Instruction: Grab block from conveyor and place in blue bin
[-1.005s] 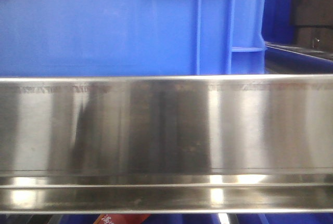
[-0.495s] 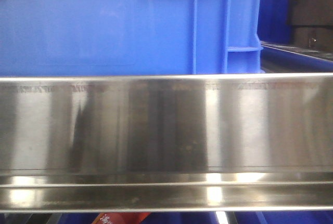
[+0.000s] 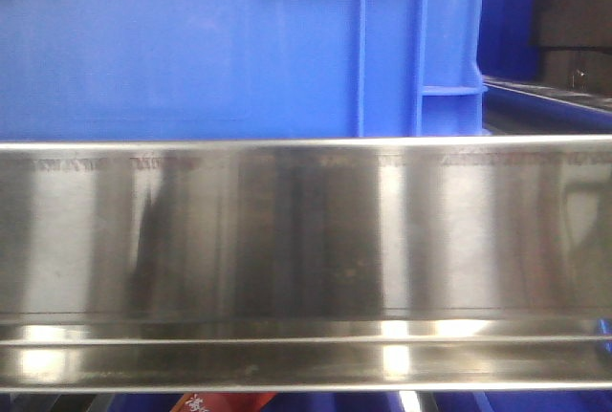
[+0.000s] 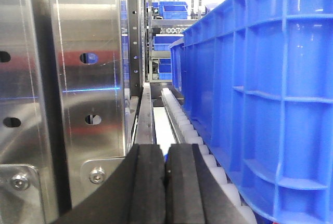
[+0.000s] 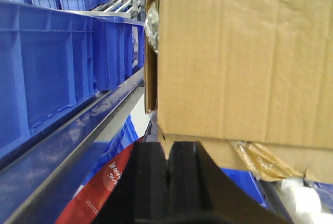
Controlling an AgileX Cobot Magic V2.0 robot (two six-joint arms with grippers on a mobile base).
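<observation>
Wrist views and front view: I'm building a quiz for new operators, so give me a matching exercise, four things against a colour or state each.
Things:
1. left gripper
2. cardboard box
3. steel rail
4. bin

Descriptions:
A. bright blue plastic
B. shiny, reflective
C. black, shut, holding nothing
D. brown, creased

Pairs: 1-C, 2-D, 3-B, 4-A

Upright ribbed blue bin [image 3: 191, 49] directly behind a steel rail.
</observation>
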